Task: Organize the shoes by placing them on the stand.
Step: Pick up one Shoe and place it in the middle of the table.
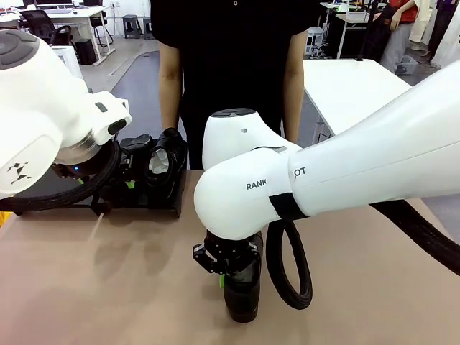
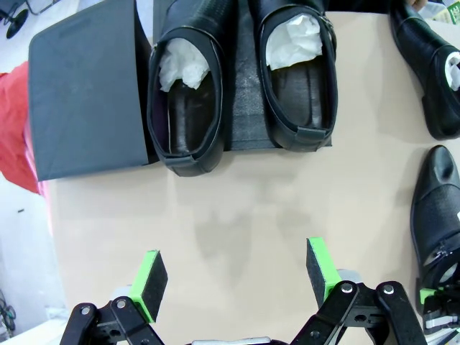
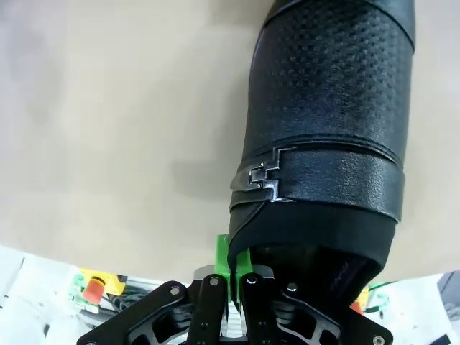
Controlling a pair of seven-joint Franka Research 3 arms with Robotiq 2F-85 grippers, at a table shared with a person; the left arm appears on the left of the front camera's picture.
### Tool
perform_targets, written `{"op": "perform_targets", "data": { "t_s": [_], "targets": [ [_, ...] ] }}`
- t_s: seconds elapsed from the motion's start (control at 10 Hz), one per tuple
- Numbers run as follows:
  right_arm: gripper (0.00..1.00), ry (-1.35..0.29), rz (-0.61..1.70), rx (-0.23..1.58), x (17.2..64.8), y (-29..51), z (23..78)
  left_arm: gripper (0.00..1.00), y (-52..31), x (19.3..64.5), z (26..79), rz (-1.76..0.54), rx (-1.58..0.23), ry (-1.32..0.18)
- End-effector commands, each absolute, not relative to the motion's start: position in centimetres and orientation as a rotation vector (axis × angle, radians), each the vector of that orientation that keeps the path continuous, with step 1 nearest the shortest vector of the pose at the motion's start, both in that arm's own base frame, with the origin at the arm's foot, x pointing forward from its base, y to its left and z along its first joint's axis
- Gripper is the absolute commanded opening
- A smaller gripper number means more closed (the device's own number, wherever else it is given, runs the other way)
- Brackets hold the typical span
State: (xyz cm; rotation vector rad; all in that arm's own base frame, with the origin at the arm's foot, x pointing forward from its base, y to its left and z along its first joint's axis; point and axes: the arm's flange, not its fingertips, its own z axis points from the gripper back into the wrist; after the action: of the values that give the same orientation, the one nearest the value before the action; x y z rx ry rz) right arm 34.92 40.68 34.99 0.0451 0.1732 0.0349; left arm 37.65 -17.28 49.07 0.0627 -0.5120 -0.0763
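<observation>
R arm (image 1: 345, 172) hides part of shoe (image 1: 244, 298), front view.

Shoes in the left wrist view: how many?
4. A first shoe and a second shoe on the stand; a third shoe on the table, top right; a fourth shoe at the right edge, pinched by the right gripper. Others may be hidden.

tan table (image 1: 108, 287) | person in black top (image 1: 230, 43) at far side | white desk (image 1: 352, 86) behind, right
</observation>
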Motion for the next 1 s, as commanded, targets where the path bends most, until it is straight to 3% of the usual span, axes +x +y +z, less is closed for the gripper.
{"op": "perform_targets", "data": {
  "t_s": [0.0,0.5,0.6,0.9],
  "targets": [
    [0.00,0.195,0.077,0.055,35.4,40.3,34.6,1.00,-17.1,37.7,49.3,-0.087,0.067,-0.506],
    [0.89,0.222,0.131,-0.003,34.9,39.9,35.2,1.00,-17.1,37.7,49.3,-0.087,0.067,-0.506],
    [1.00,0.217,0.128,-0.010,34.9,39.6,35.5,1.00,-17.1,37.7,49.3,-0.087,0.067,-0.506],
    [1.00,0.183,0.135,0.099,34.8,39.0,36.8,1.00,-17.1,37.7,49.3,-0.087,0.067,-0.506]
  ]
}}
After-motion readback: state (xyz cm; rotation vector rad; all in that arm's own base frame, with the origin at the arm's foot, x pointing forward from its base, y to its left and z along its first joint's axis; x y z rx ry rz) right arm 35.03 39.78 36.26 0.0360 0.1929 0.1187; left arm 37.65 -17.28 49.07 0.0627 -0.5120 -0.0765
